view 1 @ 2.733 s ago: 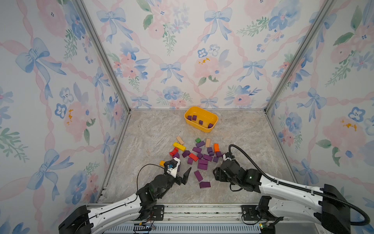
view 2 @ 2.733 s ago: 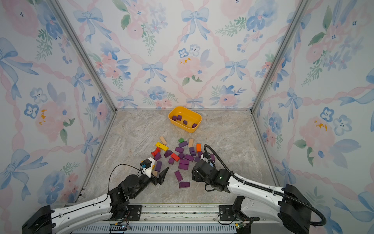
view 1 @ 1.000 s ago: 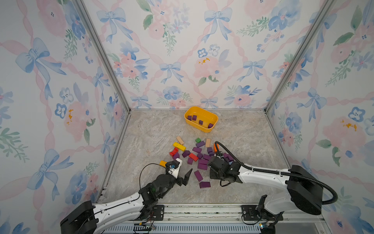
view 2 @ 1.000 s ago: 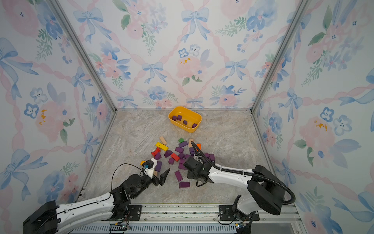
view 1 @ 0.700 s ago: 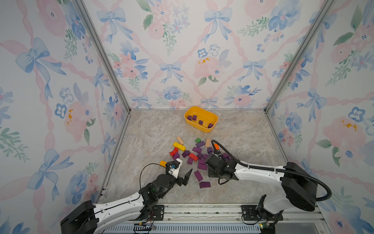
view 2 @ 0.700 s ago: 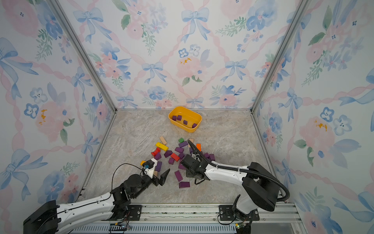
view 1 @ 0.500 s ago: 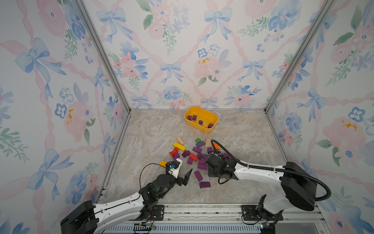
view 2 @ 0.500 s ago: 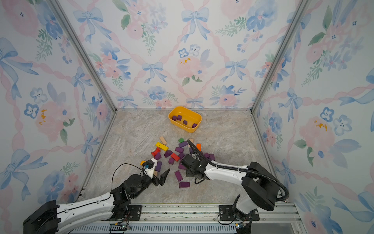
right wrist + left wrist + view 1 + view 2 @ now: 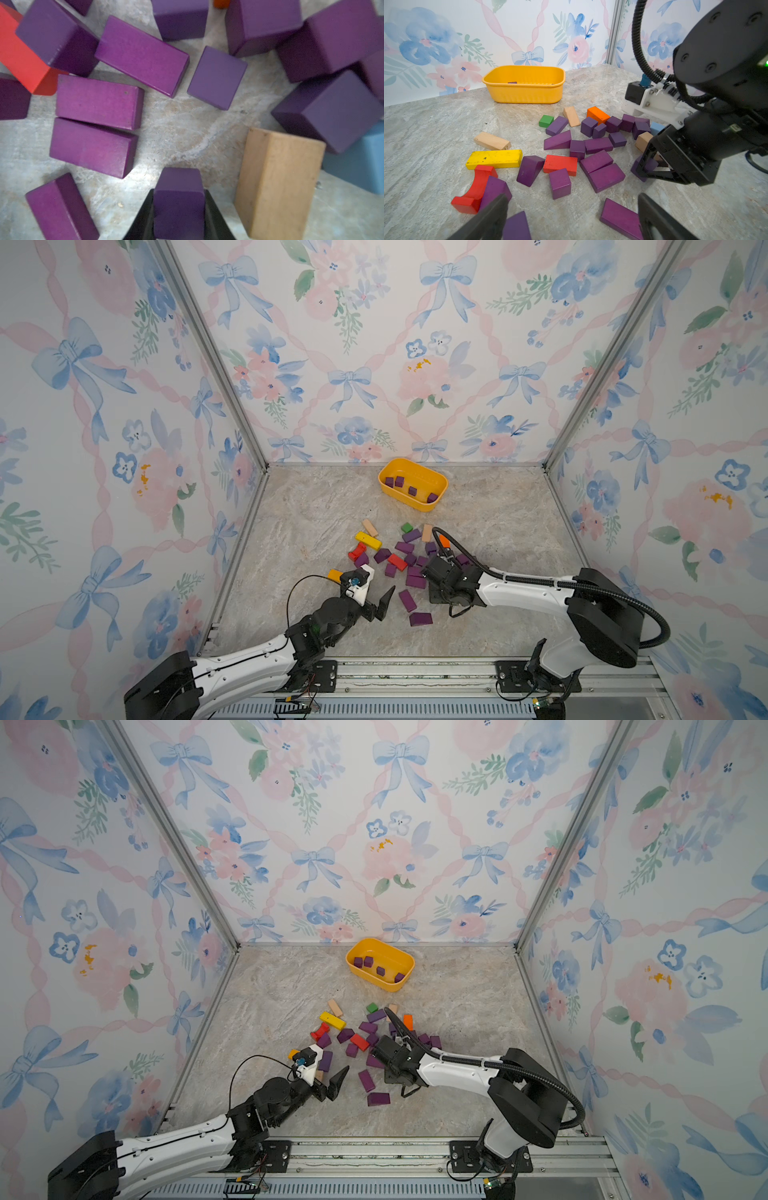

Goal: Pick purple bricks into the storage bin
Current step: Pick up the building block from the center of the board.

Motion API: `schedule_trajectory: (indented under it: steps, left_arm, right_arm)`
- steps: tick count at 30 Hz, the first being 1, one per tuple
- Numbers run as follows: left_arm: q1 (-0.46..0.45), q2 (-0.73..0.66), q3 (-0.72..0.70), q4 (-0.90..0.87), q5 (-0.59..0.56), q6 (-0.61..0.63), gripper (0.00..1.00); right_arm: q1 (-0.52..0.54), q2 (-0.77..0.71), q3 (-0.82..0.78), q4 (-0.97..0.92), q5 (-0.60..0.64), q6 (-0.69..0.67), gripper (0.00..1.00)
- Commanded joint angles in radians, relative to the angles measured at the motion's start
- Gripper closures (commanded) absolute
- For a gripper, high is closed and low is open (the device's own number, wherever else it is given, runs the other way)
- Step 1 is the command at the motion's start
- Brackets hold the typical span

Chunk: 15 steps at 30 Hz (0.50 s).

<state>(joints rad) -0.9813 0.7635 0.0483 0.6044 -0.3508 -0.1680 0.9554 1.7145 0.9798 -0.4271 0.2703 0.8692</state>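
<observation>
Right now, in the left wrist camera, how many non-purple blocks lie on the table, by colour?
Red: 2, red arch, red bar
Tan: 3, tan bar, tan wedge, tan block
Yellow: 1, yellow bar
Green: 1, green cube
Orange: 1, orange block
Blue: 1, blue block
Total: 9

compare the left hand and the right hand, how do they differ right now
The left hand is wide open and empty; the right hand is shut on a purple brick. The left hand points low across the table toward the storage bin; the right hand points straight down, beside a tan block. Both are low over the table, well short of the bin.
</observation>
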Motion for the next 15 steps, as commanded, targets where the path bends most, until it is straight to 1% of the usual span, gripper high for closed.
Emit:
schedule_trajectory:
  steps: [1,6,10,15]
  left_arm:
    - [-0.005,0.006,0.007,0.015,-0.002,0.011,0.02]
    - [-0.004,0.005,0.007,0.015,-0.004,0.013,0.02]
    - [-0.004,0.005,0.005,0.016,-0.02,0.014,0.02]
    - [-0.003,0.024,-0.004,0.029,-0.058,0.016,0.02]
  right_arm:
    - [-0.007,0.011,0.013,-0.041,0.002,-0.015,0.71]
    - [-0.008,-0.048,0.028,-0.069,0.012,-0.025,0.71]
    - [-0.027,-0.097,0.076,-0.108,0.014,-0.057,0.71]
    - [-0.107,-0.104,0.207,-0.17,-0.018,-0.122,0.71]
